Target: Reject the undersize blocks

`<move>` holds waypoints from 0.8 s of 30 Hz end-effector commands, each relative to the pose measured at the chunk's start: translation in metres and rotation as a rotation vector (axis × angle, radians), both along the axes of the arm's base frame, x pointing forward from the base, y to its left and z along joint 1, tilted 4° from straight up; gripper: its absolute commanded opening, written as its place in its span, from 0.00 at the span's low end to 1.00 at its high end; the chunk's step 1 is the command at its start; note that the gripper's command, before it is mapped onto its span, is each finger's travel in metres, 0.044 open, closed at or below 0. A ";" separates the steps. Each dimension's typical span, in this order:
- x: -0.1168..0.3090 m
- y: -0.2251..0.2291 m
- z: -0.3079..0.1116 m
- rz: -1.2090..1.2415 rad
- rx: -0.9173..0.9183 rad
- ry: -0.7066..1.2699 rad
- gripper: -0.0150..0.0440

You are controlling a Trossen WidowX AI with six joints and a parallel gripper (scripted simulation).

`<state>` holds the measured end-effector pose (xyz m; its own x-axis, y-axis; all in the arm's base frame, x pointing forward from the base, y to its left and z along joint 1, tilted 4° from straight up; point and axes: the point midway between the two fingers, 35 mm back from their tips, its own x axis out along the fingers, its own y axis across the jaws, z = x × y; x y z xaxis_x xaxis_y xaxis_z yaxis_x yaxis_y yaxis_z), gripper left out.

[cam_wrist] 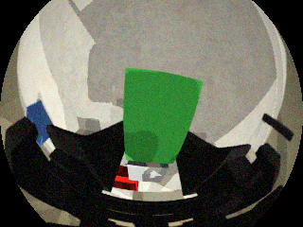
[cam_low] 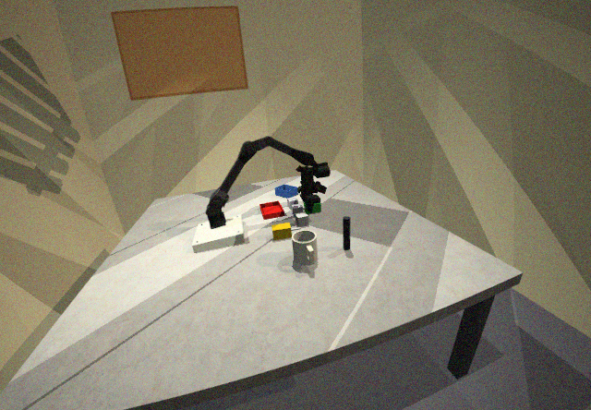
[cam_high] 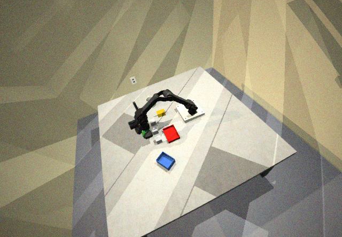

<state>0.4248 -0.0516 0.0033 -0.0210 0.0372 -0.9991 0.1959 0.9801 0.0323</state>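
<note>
The green GO gauge is between the fingers of my gripper, which is shut on it. The gauge is beside the row of steel blocks, on the side away from the red tray; its height above the table is hard to judge. Three steel blocks stand in the row: one block, a middle block and another block. Their bores are too small to judge. The red reject tray lies beside the row and holds nothing.
A blue tray lies beyond one end of the row. A yellow block lies near the other end. A mug and an upright black cylinder stand farther out. The white arm base is behind.
</note>
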 end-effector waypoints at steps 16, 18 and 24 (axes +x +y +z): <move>-0.003 0.002 0.005 -0.006 0.002 -0.018 0.25; -0.004 0.002 0.005 -0.006 0.002 -0.018 0.25; -0.006 0.002 0.005 -0.006 0.002 -0.017 0.25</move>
<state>0.4167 -0.0500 0.0033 -0.0209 0.0371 -0.9991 0.1959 0.9801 0.0323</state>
